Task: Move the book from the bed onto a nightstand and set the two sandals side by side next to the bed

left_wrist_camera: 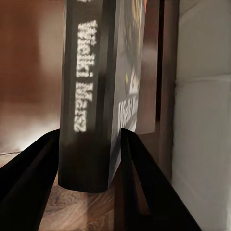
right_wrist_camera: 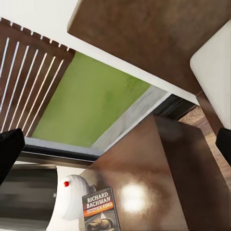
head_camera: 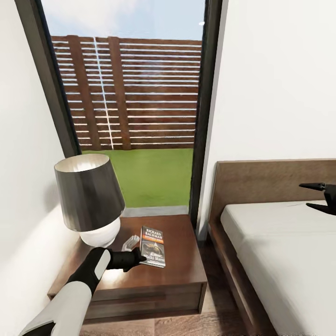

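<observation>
Book (head_camera: 153, 246) held over nightstand (head_camera: 184, 270), long axis toward the window (head_camera: 126, 93).

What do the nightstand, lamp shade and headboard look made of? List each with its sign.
Nightstand: dark brown wood, glossy top, judging by grain and a bright glare spot.
Lamp shade: dark grey, smooth, perhaps fabric or metal; the look leaves it open.
Headboard: matte brown wood, faint grain, no shine.

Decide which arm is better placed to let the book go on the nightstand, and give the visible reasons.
Left. The left end effector is at the book, fingers either side of its spine, with the book over the nightstand top. The right end effector hovers open over the bed, away from the book.
</observation>
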Controlling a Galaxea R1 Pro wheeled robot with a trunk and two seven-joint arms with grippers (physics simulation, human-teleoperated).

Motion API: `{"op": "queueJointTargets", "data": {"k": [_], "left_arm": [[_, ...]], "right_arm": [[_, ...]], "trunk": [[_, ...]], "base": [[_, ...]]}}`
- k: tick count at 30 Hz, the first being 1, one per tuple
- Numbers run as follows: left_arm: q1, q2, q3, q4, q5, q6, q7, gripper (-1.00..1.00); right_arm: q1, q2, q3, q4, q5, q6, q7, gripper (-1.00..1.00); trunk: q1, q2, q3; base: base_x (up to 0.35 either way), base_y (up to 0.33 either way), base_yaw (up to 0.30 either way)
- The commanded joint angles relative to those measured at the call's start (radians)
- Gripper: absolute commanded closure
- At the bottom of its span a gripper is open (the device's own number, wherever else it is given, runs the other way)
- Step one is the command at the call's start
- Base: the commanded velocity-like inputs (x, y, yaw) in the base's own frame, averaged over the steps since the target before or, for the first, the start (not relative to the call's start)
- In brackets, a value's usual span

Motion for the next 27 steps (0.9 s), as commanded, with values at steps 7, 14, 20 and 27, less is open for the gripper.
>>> {"op": "queueJointTargets", "data": {"k": [7, 14, 20, 27], "left_arm": [[-0.001, -0.001, 0.007, -0.001, 0.003, 0.007, -0.001, 1.00], [-0.001, -0.001, 0.007, -0.001, 0.003, 0.007, -0.001, 1.00], [-0.001, 0.000, 0.007, -0.002, 0.003, 0.008, -0.002, 1.00], [-0.001, 0.002, 0.007, -0.001, 0.003, 0.008, -0.003, 1.00]], "right_arm": [[-0.002, -0.001, 0.007, 0.002, 0.005, 0.000, 0.010, -1.00], [-0.002, -0.001, 0.006, 0.002, 0.005, 0.000, 0.010, -1.00], [-0.002, -0.001, 0.006, 0.002, 0.005, 0.000, 0.010, -1.00], [-0.002, -0.001, 0.007, 0.002, 0.005, 0.000, 0.010, -1.00]], "trunk": [[0.000, -0.001, -0.001], [0.000, -0.001, -0.001], [0.008, -0.015, -0.007], [0.023, -0.043, -0.020]], "base": [[0.000, 0.000, 0.000], [0.000, 0.000, 0.000], [0.000, 0.000, 0.000], [0.000, 0.000, 0.000]]}}
